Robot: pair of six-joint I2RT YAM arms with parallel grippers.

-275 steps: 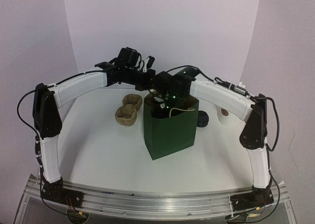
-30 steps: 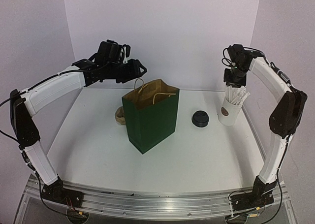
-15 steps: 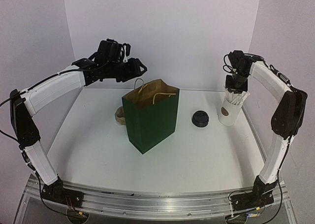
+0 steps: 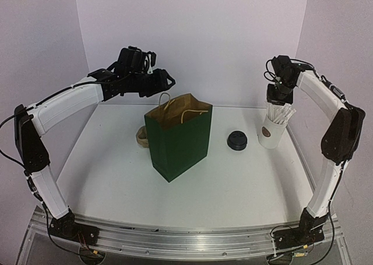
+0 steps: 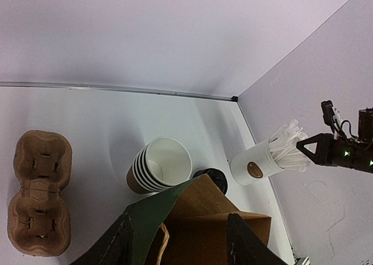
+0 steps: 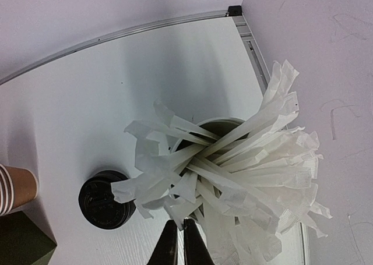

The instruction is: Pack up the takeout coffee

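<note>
No lidded brown cup shows in any view. A green paper bag (image 4: 178,138) stands open mid-table, its brown inside in the left wrist view (image 5: 204,218). My left gripper (image 4: 158,81) hangs over the bag's mouth, open and empty (image 5: 183,244). A black dome lid (image 4: 237,140) lies on the table right of the bag, with no cup under it (image 6: 105,199). My right gripper (image 4: 278,95) is over the white cup of wrapped sticks (image 4: 272,130). Its fingers are closed to a thin gap (image 6: 181,241) on the end of one wrapped stick (image 6: 186,209).
A stack of lidless brown cups (image 5: 157,166) stands upright behind the bag, beside a brown pulp cup carrier (image 5: 39,192) at the bag's left (image 4: 140,138). White walls close in the back and both sides. The table's raised rail (image 4: 186,241) runs along the front.
</note>
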